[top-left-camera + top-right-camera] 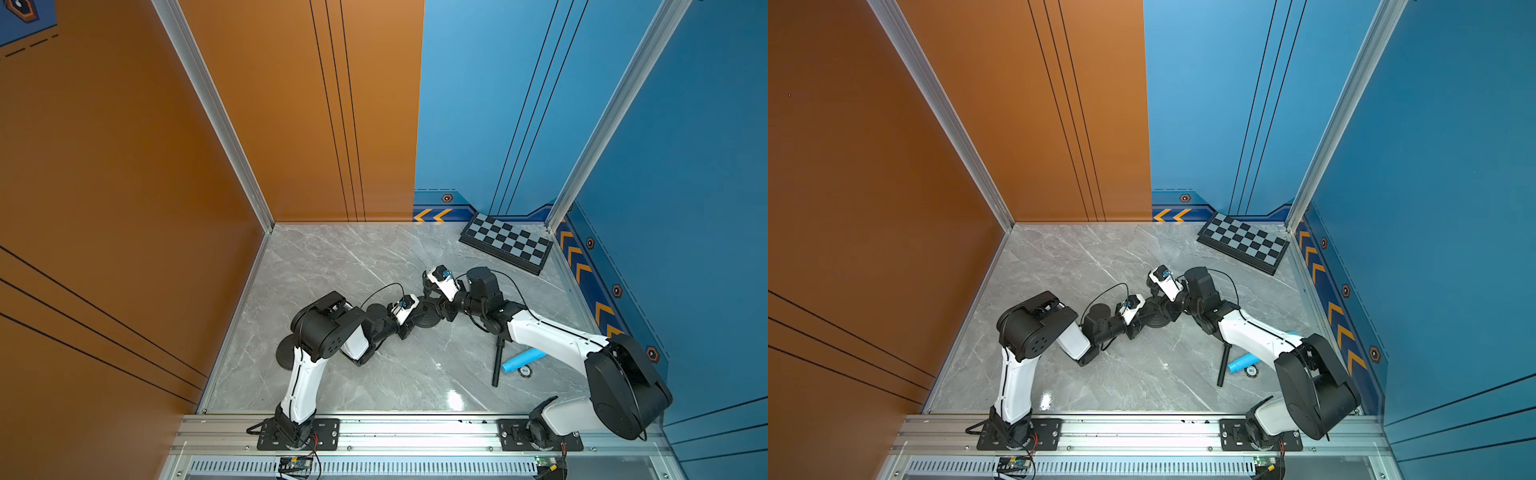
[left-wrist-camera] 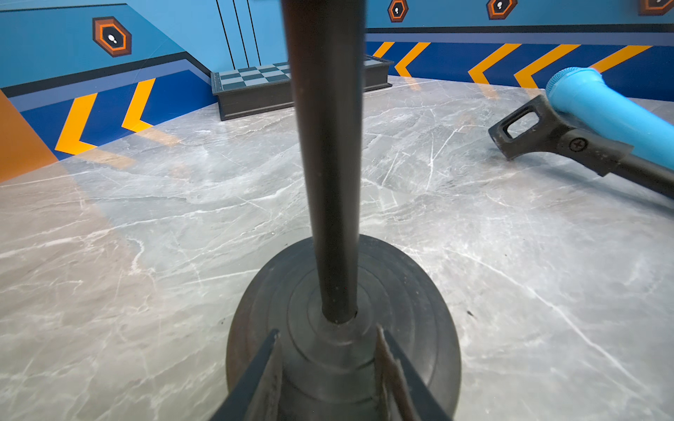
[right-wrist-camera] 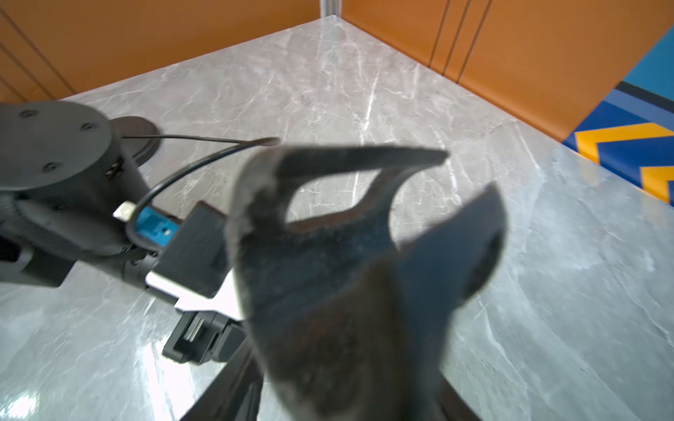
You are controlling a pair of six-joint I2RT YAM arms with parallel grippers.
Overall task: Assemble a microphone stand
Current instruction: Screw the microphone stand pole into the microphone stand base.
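The stand base (image 2: 419, 310) sits flat on the marble table (image 2: 146, 255), near its middle. The black pole (image 2: 328, 164) stands upright in the base's central hub. The base looks heavy and stiff, so it should keep its place. The pole is thin, smooth and probably slippery, and it may lean if its seat in the hub is loose.

A good hold is low on the hub. The left gripper (image 2: 328, 331) is near there, with its fingers (image 2: 270, 364) part open over the base, just short of the pole's foot.

The right gripper (image 1: 429, 291) is at the pole's looped top end (image 3: 321, 255). In the blurred wrist view its fingers seem apart, with one finger (image 3: 474, 237) clear of the pole.

Well apart, toward the right arm, lie a second black rod (image 2: 569, 145) and, against it, the blue microphone (image 2: 601, 109).
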